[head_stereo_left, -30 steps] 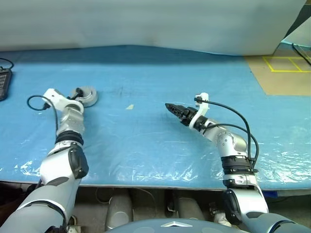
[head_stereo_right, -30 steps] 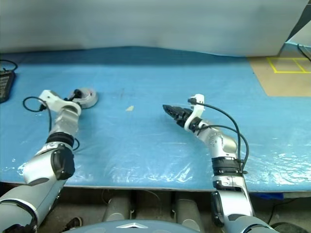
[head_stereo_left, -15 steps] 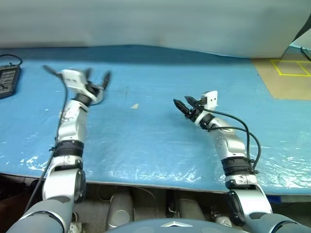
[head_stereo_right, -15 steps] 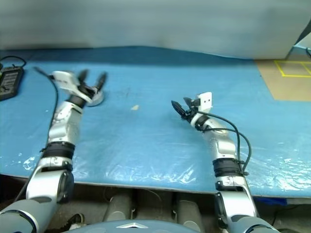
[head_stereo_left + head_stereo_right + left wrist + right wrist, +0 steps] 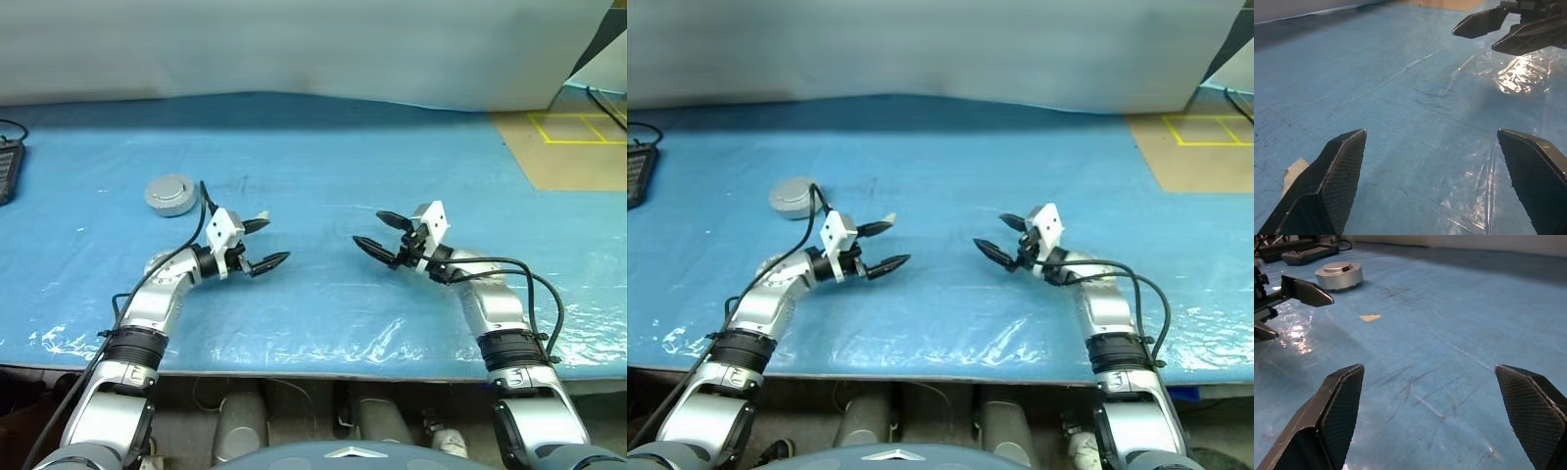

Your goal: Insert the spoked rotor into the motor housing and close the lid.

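The motor housing [image 5: 170, 194] is a round grey metal puck at the far left of the blue table, also seen at the motor housing [image 5: 1339, 275]. Its top is closed by the lid [image 5: 1338, 268], a plain grey disc. The spoked rotor is hidden or out of view. My left gripper [image 5: 276, 240] is open and empty, level over the table to the right of the housing and apart from it. My right gripper [image 5: 368, 230] is open and empty, facing the left one across a short gap. The left wrist view shows the right gripper's fingers [image 5: 1484, 23] ahead.
A small tan scrap [image 5: 1370, 317] lies on the blue plastic-covered table [image 5: 323, 127] near the left fingertip. A black device [image 5: 8, 168] sits at the far left edge. A tan patch of the table top with yellow tape [image 5: 573, 127] lies at the back right. The table's front edge runs below both forearms.
My left gripper has come away from the grey housing, swung right toward the middle and turned level. My right gripper has rolled and opened wider, shifting slightly right.
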Robot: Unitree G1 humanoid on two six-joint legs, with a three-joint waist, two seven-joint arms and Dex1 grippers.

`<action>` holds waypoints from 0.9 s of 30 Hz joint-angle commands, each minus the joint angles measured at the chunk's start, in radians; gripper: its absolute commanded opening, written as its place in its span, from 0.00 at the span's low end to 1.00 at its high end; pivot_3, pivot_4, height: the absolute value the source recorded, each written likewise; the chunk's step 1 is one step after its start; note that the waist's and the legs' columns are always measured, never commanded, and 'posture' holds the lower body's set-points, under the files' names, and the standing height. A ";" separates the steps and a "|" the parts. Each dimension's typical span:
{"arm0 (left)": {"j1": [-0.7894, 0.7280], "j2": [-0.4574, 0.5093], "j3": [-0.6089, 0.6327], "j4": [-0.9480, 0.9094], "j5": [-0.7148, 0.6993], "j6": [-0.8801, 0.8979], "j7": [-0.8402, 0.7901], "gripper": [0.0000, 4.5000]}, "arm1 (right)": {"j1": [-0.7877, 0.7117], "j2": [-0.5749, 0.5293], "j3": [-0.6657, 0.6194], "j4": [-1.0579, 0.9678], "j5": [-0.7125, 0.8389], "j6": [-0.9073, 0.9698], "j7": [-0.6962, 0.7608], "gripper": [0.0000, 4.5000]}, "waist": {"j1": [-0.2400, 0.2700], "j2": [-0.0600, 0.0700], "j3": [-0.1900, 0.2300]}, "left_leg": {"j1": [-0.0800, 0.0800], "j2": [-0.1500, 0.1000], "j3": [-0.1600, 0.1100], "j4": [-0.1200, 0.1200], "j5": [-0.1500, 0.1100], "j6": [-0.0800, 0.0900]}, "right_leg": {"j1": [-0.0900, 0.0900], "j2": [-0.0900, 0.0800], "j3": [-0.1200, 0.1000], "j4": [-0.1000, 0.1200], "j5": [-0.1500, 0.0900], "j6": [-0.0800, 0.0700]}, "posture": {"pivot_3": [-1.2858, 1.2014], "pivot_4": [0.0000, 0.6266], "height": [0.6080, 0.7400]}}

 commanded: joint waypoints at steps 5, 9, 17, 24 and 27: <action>-0.031 0.003 0.018 -0.007 0.010 -0.014 -0.010 1.00 | -0.042 0.009 -0.015 0.018 0.022 -0.016 0.025 0.99 | 0.000 0.000 0.000 | 0.000 0.000 0.000 0.000 0.000 0.000 | 0.000 0.000 0.000 0.000 0.000 0.000 | 0.52 0.24 1.00; -0.037 -0.004 0.023 0.002 0.021 -0.023 0.008 1.00 | -0.058 0.015 -0.010 0.040 0.013 -0.024 0.026 0.99 | -0.002 0.000 0.000 | 0.000 0.000 0.000 0.000 0.000 0.000 | 0.000 0.000 0.000 0.000 0.000 0.000 | 0.52 0.24 1.00; -0.014 -0.030 0.022 -0.030 0.024 -0.011 0.037 1.00 | -0.067 0.009 -0.007 0.060 0.006 -0.025 0.038 0.99 | -0.001 0.000 0.000 | -0.001 0.000 0.000 -0.001 0.000 0.000 | 0.000 0.000 0.000 -0.001 0.000 0.000 | 0.52 0.24 1.00; -0.006 -0.031 0.023 -0.034 0.026 -0.012 0.047 1.00 | -0.075 0.015 -0.010 0.081 0.000 -0.038 0.031 0.99 | 0.000 0.000 0.000 | 0.000 0.000 0.000 0.000 0.000 0.000 | 0.000 0.000 0.000 0.000 0.000 0.000 | 0.52 0.24 1.00; -0.004 -0.029 0.023 -0.037 0.025 -0.010 0.047 1.00 | -0.074 0.022 -0.010 0.081 0.001 -0.038 0.027 0.99 | -0.001 0.000 0.000 | -0.001 0.000 0.000 -0.001 0.000 0.000 | 0.000 0.000 0.000 0.000 0.000 0.000 | 0.52 0.24 1.00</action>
